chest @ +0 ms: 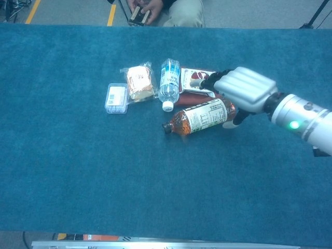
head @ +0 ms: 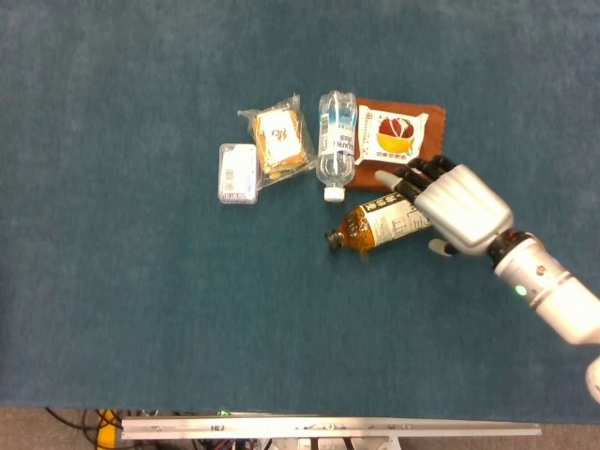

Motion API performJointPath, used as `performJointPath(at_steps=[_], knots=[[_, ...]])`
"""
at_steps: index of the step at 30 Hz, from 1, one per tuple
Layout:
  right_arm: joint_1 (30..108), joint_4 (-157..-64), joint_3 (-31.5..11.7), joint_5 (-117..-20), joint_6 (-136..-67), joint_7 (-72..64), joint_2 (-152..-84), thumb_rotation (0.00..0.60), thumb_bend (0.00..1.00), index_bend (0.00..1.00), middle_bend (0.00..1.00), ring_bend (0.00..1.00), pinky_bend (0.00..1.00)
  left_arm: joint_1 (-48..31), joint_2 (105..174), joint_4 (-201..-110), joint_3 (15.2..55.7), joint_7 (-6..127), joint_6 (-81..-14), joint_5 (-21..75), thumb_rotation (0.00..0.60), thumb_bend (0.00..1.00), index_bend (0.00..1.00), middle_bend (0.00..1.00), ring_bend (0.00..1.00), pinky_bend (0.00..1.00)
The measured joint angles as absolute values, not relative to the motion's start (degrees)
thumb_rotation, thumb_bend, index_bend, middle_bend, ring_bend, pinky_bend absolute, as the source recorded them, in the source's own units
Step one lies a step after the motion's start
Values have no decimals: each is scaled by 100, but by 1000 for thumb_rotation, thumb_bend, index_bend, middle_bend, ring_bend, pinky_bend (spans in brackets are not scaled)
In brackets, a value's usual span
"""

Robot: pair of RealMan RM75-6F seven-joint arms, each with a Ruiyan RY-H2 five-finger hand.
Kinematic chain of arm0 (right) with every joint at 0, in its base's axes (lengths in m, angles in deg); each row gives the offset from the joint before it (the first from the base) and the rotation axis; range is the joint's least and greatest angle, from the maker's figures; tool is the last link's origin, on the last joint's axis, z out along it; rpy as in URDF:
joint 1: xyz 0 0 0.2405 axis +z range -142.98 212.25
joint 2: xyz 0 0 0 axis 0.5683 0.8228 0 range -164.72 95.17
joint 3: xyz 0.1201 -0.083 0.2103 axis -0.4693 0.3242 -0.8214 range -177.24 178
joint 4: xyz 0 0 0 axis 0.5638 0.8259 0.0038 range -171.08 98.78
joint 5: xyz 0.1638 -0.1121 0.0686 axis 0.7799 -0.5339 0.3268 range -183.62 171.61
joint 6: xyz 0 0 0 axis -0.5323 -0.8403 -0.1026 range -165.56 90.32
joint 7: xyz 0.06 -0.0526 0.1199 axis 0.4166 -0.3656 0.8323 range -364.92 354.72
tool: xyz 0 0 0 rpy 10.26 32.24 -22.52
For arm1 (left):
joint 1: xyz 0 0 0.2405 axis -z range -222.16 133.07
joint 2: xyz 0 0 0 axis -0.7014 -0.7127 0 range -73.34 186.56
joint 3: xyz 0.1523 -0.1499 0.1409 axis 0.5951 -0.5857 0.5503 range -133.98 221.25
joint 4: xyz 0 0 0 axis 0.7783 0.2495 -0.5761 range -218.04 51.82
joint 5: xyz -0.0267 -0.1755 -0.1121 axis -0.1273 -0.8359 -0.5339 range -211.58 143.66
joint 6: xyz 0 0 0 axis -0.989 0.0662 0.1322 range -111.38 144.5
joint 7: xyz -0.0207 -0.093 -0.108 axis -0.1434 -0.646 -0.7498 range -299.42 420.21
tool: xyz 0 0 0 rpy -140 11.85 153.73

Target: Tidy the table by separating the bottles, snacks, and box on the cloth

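Note:
A brown tea bottle (head: 375,225) (chest: 199,118) lies on its side on the blue cloth, cap pointing left. My right hand (head: 452,202) (chest: 241,93) hovers over its base end, fingers stretched toward the red snack packet (head: 398,134) (chest: 193,78), thumb on the near side; it grips nothing. A clear water bottle (head: 336,145) (chest: 169,83) lies beside the packet, cap toward me. Left of it is an orange snack bag (head: 279,139) (chest: 139,82), then a small clear box (head: 237,173) (chest: 116,97). My left hand is not seen.
The blue cloth (head: 141,281) covers the whole table. A metal rail (head: 328,429) runs along the near edge. A seated person (chest: 155,10) is beyond the far edge.

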State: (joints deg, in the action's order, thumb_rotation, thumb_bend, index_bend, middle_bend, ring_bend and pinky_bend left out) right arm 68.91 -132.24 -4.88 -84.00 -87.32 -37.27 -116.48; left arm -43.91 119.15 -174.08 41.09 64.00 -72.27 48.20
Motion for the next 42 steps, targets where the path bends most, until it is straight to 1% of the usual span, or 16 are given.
performJointPath(at_steps=[8, 15, 19, 22, 24, 26, 28, 30, 33, 36, 42], knots=[[7144, -12655, -430, -8131, -8603, -3894, -12206, 600, 0, 104, 238, 170, 248, -4411, 11923, -17354, 4096, 6344, -7220, 4809, 600, 419, 109, 124, 65, 38], [7299, -12475, -372, -7952, -8533, -3982, -12403, 600, 0, 104, 237, 170, 256, -4440, 11933, -17294, 4093, 6282, -7216, 4792, 600, 419, 109, 124, 65, 37], [7322, -12356, -314, -7925, -8560, -3974, -12517, 600, 0, 109, 250, 179, 290, -4447, 11944, -17261, 4091, 6251, -7211, 4794, 600, 418, 109, 124, 65, 37], [7327, -12236, -271, -7928, -8615, -3980, -12621, 600, 2, 166, 280, 216, 338, -4448, 11952, -17232, 4085, 6230, -7207, 4797, 600, 418, 109, 124, 65, 38], [7330, -12164, -239, -7925, -8640, -3994, -12694, 600, 22, 207, 300, 239, 385, -4449, 11956, -17219, 4083, 6217, -7205, 4803, 600, 418, 109, 124, 65, 37], [7334, -12112, -217, -7916, -8680, -4008, -12761, 600, 55, 281, 336, 288, 459, -4454, 11961, -17204, 4082, 6202, -7211, 4810, 600, 418, 109, 124, 65, 37], [7331, -12071, -213, -7949, -8758, -3995, -12808, 600, 68, 339, 367, 333, 527, -4457, 11966, -17190, 4079, 6190, -7215, 4811, 600, 418, 109, 124, 65, 38], [7323, -12018, -211, -8014, -8851, -3967, -12852, 600, 80, 422, 408, 391, 608, -4464, 11970, -17177, 4075, 6176, -7218, 4807, 600, 418, 109, 124, 65, 37], [7296, -11919, -213, -8153, -9038, -3863, -12926, 600, 87, 495, 445, 446, 667, -4469, 11980, -17151, 4069, 6154, -7214, 4797, 600, 419, 109, 123, 65, 37], [7270, -11856, -218, -8264, -9163, -3700, -12968, 600, 87, 524, 464, 482, 701, -4469, 11988, -17141, 4063, 6144, -7195, 4781, 600, 419, 109, 124, 65, 37], [7214, -11919, -206, -8415, -9327, -3493, -12830, 600, 85, 535, 480, 504, 711, -4473, 11983, -17133, 4054, 6136, -7183, 4768, 600, 418, 109, 124, 65, 37]])
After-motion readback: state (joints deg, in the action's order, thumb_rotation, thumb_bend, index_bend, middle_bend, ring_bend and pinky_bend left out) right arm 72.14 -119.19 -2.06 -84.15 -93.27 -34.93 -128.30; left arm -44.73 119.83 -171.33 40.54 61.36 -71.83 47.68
